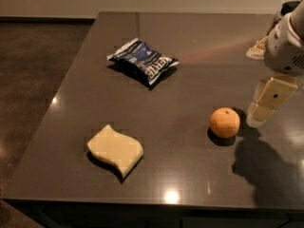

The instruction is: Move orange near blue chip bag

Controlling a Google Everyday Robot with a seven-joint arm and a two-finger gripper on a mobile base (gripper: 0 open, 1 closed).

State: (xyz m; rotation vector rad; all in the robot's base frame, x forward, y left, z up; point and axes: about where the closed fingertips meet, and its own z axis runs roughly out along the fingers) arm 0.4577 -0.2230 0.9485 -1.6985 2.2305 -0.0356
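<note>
The orange (224, 122) sits on the dark table (190, 80) toward the right, with a small dark stem dot on top. The blue chip bag (143, 61), crinkled with white lettering, lies farther back and to the left, well apart from the orange. My gripper (262, 109) hangs at the right edge of the view, just right of the orange and a little above the table, apart from it. It holds nothing that I can see.
A pale yellow wavy sponge (115, 149) lies near the table's front left. The table's front edge runs along the bottom of the view and its left edge drops to a brown floor (33, 61). A dark-lidded jar (257, 50) shows behind my arm.
</note>
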